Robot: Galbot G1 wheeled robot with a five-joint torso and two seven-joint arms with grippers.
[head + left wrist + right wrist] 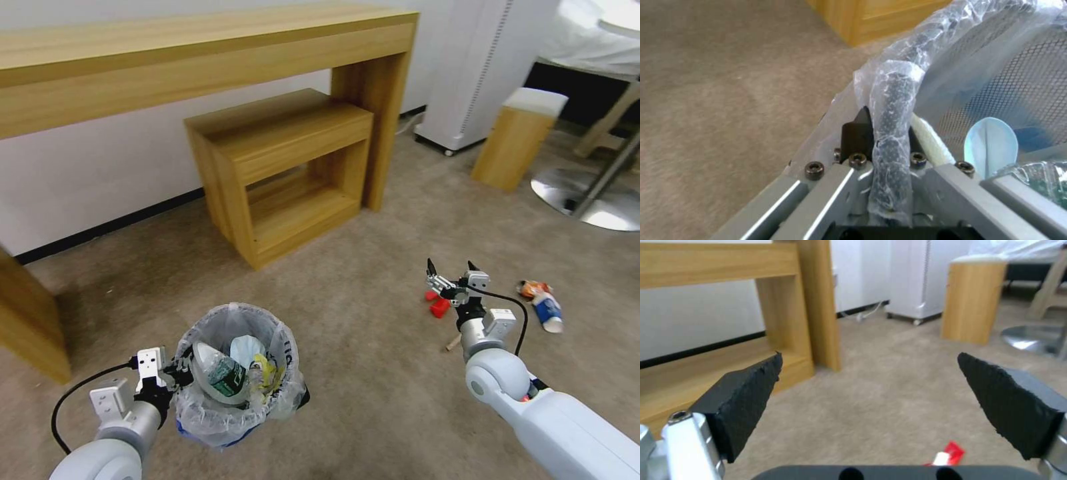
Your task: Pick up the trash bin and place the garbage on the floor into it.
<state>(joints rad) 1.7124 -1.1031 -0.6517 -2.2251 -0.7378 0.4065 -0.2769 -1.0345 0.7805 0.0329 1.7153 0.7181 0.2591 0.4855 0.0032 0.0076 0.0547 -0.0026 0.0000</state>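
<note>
The trash bin (235, 413), lined with a crinkly clear bag, hangs above the beige carpet floor (373, 373) at the lower left. My left gripper (177, 370) is shut on its rim; the left wrist view shows the bag-wrapped rim (896, 110) pinched in the left gripper (889, 120). Inside lie a green-label bottle (227, 380), a blue face mask (248, 348) and a yellow wrapper (265, 373). My right gripper (452, 270) (869, 373) is open and empty, high above red litter (438, 307) (949, 453). A wooden stick (453, 343), a blue-white cup (548, 312) and a crumpled wrapper (533, 288) lie nearby.
A long wooden console table (200, 60) stands along the wall with a smaller wooden shelf unit (287, 167) under it. A wooden block stool (517, 137), a white appliance (473, 73) and a round metal table base (587, 200) stand at the right. Open carpet lies between my arms.
</note>
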